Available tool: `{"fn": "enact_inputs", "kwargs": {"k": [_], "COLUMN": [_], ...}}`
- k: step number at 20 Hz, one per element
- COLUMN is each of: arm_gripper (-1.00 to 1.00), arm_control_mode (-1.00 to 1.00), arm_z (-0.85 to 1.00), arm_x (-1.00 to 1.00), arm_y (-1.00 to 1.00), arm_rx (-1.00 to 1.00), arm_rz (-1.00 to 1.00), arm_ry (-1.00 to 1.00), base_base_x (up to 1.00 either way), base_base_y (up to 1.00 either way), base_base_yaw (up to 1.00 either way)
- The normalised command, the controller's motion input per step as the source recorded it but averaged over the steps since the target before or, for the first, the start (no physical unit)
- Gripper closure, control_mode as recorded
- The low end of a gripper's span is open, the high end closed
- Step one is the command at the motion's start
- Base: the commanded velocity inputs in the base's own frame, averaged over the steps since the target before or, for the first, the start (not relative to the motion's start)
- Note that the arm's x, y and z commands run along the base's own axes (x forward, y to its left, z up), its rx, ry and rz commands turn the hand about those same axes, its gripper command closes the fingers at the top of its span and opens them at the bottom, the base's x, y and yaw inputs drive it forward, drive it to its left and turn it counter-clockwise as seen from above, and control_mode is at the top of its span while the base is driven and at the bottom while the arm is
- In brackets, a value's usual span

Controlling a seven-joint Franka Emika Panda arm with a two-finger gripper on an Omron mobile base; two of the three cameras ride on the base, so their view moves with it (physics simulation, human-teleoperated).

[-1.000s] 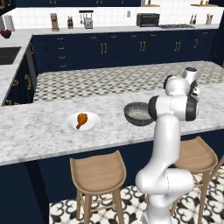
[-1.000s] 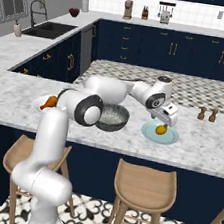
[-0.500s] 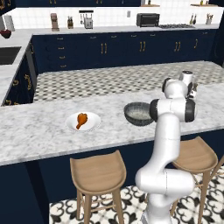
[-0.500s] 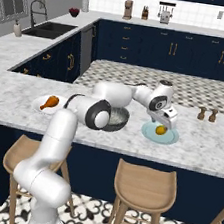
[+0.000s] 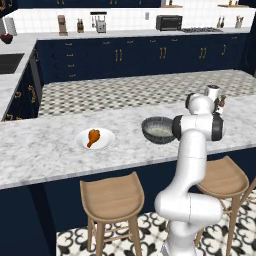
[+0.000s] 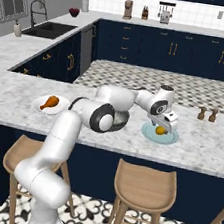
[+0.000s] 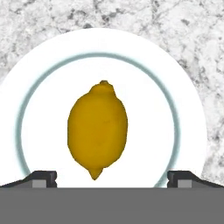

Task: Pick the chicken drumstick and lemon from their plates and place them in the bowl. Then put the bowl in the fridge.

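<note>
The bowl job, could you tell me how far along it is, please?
Nothing is done yet: the drumstick lies on its white plate, and the bowl looks empty. In hand: the open end effector is over the lemon. Both pickups and the fridge step remain.

The gripper (image 7: pixel 112 177) hung straight above the lemon (image 7: pixel 98 127), fingertips spread wider than the fruit, with bare plate (image 7: pixel 39 109) on both sides of it. The bowl (image 6: pixel 117 120) stood just beside that plate's rim (image 6: pixel 146 134), behind the arm. Two small shakers (image 6: pixel 207 114) stood apart on the marble counter (image 6: pixel 200 146), with bare counter between.
</note>
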Motion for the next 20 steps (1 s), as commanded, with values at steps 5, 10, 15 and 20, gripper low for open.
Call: {"fn": "enact_inputs", "kwargs": {"k": [5,10,15,20], "arm_gripper": [-1.0,-1.0,1.0,1.0], "arm_control_mode": [-1.0,-1.0,-1.0,-1.0], "arm_z": [-0.21,-0.03,-0.11,-0.35], "arm_x": [0.17,0.26,0.1,-0.16], "arm_y": [-0.07,-0.05,-0.02,0.0], "arm_rx": [0.0,0.0,0.0,0.01], "arm_rz": [0.0,0.0,0.0,0.0], "arm_ry": [0.0,0.0,0.04,0.05], "base_base_x": [0.0,0.0,0.0,0.0], "base_base_y": [0.0,0.0,0.0,0.0], "base_base_yaw": [0.0,0.0,0.0,0.0]}}
